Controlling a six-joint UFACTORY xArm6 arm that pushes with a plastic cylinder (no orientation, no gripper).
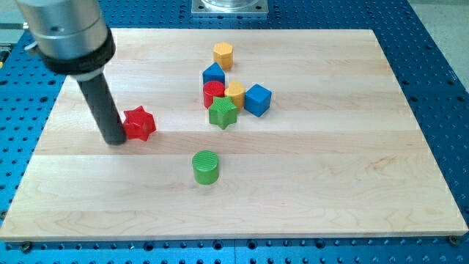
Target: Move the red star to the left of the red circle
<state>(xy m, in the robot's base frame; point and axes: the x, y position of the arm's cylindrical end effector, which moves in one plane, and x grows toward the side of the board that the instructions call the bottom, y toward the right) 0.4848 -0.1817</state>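
The red star [138,123] lies on the wooden board at the view's left of centre. My tip [116,139] stands right against the star's left side, touching it or nearly so. The red circle [213,92] sits to the view's right of the star, inside a tight cluster of blocks. A wide gap of bare board lies between the star and the circle.
Around the red circle: a blue block [213,73] above it, a yellow block [235,93] at its right, a green star [223,113] below it, a blue cube [257,99] further right. An orange hexagon [223,54] lies above. A green cylinder [206,166] stands lower.
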